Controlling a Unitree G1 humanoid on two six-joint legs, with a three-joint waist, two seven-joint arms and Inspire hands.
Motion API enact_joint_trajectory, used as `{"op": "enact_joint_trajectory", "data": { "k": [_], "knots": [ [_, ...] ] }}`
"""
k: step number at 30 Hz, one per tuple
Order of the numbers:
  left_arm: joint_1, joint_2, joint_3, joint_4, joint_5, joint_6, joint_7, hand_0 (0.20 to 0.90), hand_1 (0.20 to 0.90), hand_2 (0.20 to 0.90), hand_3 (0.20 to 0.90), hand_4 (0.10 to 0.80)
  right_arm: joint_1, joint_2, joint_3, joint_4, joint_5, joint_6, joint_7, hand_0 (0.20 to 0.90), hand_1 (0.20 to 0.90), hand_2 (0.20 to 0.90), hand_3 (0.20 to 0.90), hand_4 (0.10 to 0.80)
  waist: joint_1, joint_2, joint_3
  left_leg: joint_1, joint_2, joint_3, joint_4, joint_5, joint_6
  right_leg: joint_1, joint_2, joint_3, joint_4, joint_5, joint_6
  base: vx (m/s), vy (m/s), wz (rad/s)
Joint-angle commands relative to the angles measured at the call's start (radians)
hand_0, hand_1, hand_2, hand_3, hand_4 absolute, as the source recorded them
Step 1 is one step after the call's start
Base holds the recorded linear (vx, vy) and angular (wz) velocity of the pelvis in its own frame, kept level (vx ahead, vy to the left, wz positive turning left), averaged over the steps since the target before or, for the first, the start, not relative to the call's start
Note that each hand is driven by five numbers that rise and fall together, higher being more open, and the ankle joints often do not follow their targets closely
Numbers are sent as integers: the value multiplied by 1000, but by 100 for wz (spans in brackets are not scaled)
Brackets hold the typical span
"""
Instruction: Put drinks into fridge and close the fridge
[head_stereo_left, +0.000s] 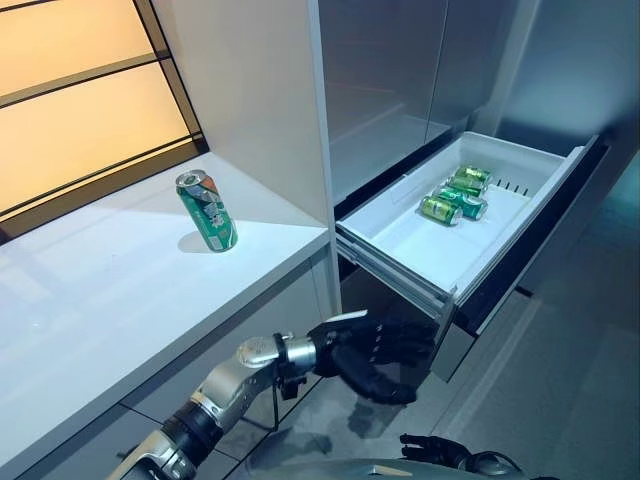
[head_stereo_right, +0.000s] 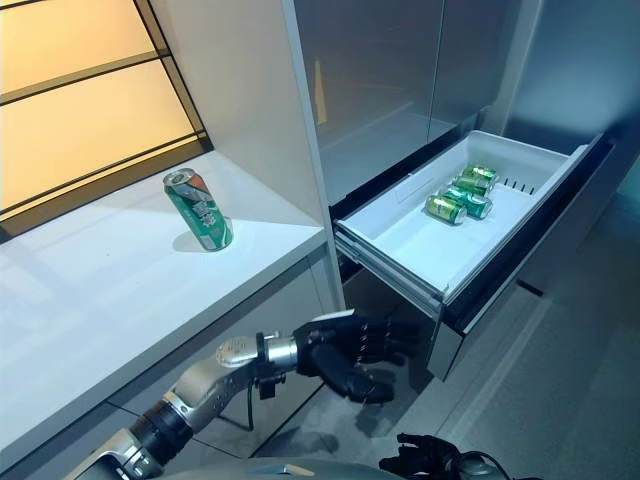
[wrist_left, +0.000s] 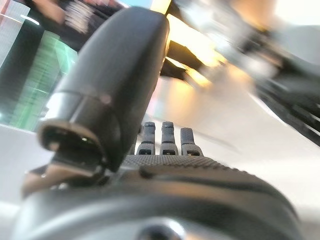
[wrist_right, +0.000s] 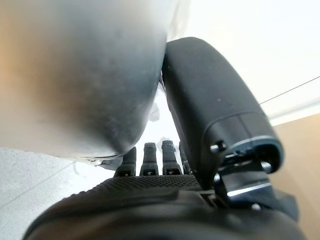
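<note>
A green can (head_stereo_left: 207, 211) stands upright on the white counter (head_stereo_left: 100, 300), near the fridge's side wall. The fridge drawer (head_stereo_left: 400, 245) is pulled out, with green cans (head_stereo_left: 455, 195) lying at its far end. My left hand (head_stereo_left: 375, 350) hangs in the air below the counter's edge, just in front of the drawer's near corner, with fingers relaxed and holding nothing. In the left wrist view its thumb (wrist_left: 115, 90) and fingers (wrist_left: 167, 140) stand free. My right hand (head_stereo_left: 440, 452) hangs low by my body, with straight fingers (wrist_right: 160, 157) and nothing in it.
The fridge's grey upper doors (head_stereo_left: 390, 80) are shut above the drawer. A tall white panel (head_stereo_left: 250, 90) separates the counter from the fridge. A lit window (head_stereo_left: 80, 100) runs behind the counter. Grey floor (head_stereo_left: 560, 380) lies in front of the drawer.
</note>
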Motion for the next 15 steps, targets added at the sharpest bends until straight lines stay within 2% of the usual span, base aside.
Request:
{"op": "enact_joint_trajectory", "data": {
  "k": [1,3,5,6,7,8,9,11,14,15],
  "knots": [
    [-142,-114,152,-164,-462,-39,43,900,900,900,900,800,0,66,58,50,16,-19,-8,900,900,900,900,800,-10,-62,-9,-11,-82,27,7,-68,91,13,-13,60,18,6,47,33,-27,-1],
    [-177,-143,208,-212,-589,-97,91,900,900,900,900,800,13,83,72,49,18,-20,-20,900,900,900,900,800,-14,-70,-14,-8,-80,28,7,-71,90,18,-14,61,15,6,46,49,-37,-1],
    [-222,-148,253,-250,-630,-204,123,900,900,900,900,800,23,97,90,54,25,-22,-30,900,900,900,900,800,-17,-77,-22,-4,-78,30,7,-72,89,23,-16,58,12,5,44,49,-31,0],
    [-226,-147,255,-252,-626,-216,124,900,900,900,900,800,23,97,90,55,26,-22,-30,900,900,900,900,800,-18,-77,-21,-4,-78,29,7,-72,89,24,-17,58,12,4,44,37,-20,0],
    [-263,-126,278,-267,-559,-352,164,900,900,900,900,800,26,102,100,60,31,-25,-32,900,900,900,900,800,-19,-79,-25,-3,-78,29,7,-72,89,26,-17,56,12,2,43,35,-14,1],
    [-290,-101,300,-280,-479,-447,219,900,900,900,900,800,31,103,105,60,32,-27,-32,900,900,900,900,800,-19,-80,-28,-3,-78,28,7,-72,89,28,-17,55,10,1,43,40,-15,0],
    [-303,-87,309,-287,-441,-484,248,900,900,900,900,800,32,103,107,60,34,-27,-33,900,900,900,900,800,-20,-81,-29,-2,-78,27,7,-72,88,29,-17,55,10,0,43,39,-10,1],
    [-355,-15,374,-293,-195,-648,450,900,900,900,900,800,47,101,116,65,36,-38,-31,900,900,900,900,800,-17,-82,-39,-2,-78,23,7,-72,86,34,-16,53,7,-6,43,50,-5,1],
    [-415,92,481,-260,137,-714,692,900,900,900,900,800,64,101,119,81,26,-54,-24,900,900,900,900,800,-12,-83,-56,1,-79,16,7,-73,84,42,-13,49,5,-15,40,60,1,1],
    [-421,103,489,-255,186,-715,718,900,900,900,900,800,65,101,119,83,25,-56,-24,900,900,900,900,800,-12,-83,-58,1,-79,15,7,-74,84,43,-12,48,5,-17,39,50,9,2]
  ]
}}
